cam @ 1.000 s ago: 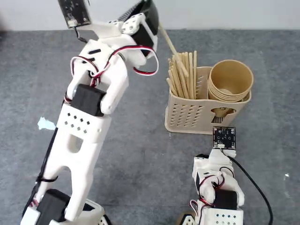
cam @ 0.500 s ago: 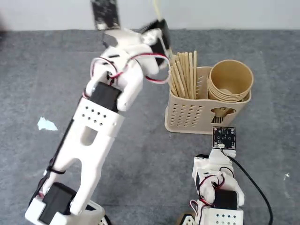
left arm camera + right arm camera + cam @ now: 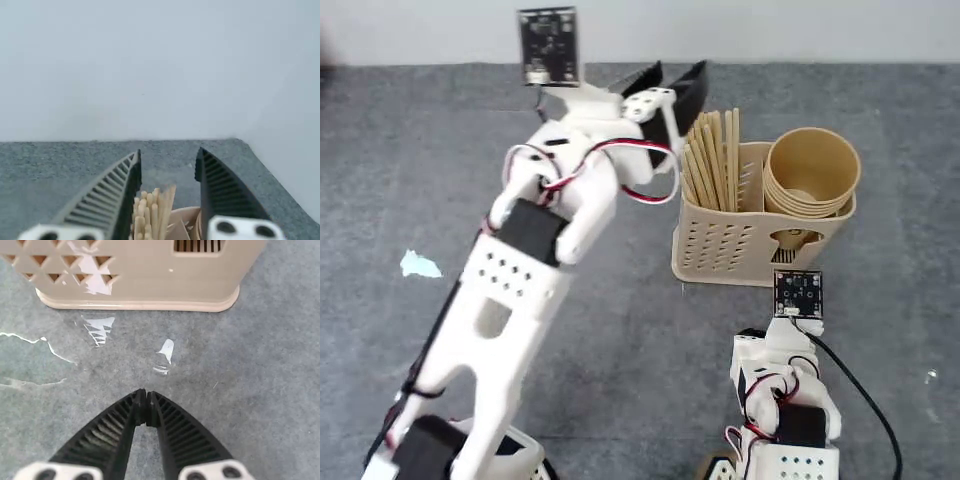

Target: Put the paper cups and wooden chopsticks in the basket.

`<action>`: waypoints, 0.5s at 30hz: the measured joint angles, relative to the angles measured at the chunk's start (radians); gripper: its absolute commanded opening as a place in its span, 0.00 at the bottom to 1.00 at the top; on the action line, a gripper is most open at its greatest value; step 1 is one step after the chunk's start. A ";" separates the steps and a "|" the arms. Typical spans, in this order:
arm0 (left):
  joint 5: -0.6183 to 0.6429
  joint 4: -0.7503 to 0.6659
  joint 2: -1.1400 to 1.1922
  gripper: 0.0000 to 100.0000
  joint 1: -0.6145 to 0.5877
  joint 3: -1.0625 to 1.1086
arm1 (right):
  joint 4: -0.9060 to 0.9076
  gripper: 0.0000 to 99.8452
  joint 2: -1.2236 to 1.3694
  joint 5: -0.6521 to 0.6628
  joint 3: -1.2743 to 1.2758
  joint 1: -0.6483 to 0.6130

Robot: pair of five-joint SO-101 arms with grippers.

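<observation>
A beige basket [image 3: 725, 250] stands on the grey mat at centre right. Its left compartment holds a bundle of wooden chopsticks [image 3: 710, 150], and its right compartment holds stacked paper cups [image 3: 812, 170]. My left gripper [image 3: 670, 80] hovers just above and behind the chopsticks, open, with nothing between its black jaws. In the left wrist view the chopsticks' tips [image 3: 152, 215] show below the open left gripper [image 3: 167, 165]. My right gripper [image 3: 146, 412] is shut and empty, low over the mat in front of the basket's base [image 3: 140, 297].
A small pale blue scrap [image 3: 418, 265] lies on the mat at the left. The right arm's body [image 3: 785, 410] sits at the front edge below the basket. A white wall [image 3: 160, 65] rises behind the mat's far edge.
The left arm swung right toward the basket carrying a chopstick. Its gripper has since opened, and the chopstick is no longer in it. The right arm has stayed still.
</observation>
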 measured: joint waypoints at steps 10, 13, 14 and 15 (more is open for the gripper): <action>0.000 0.373 -0.275 0.01 -0.115 0.000 | 0.000 0.01 0.000 0.000 0.000 0.000; 0.000 0.471 -0.376 0.01 -0.155 0.003 | 0.000 0.01 0.000 0.000 0.000 0.000; 0.000 0.500 -0.411 0.01 -0.166 0.014 | 0.000 0.01 0.000 0.000 0.000 0.000; 0.000 0.526 -0.443 0.01 -0.172 0.031 | 0.000 0.01 0.000 0.000 0.000 0.000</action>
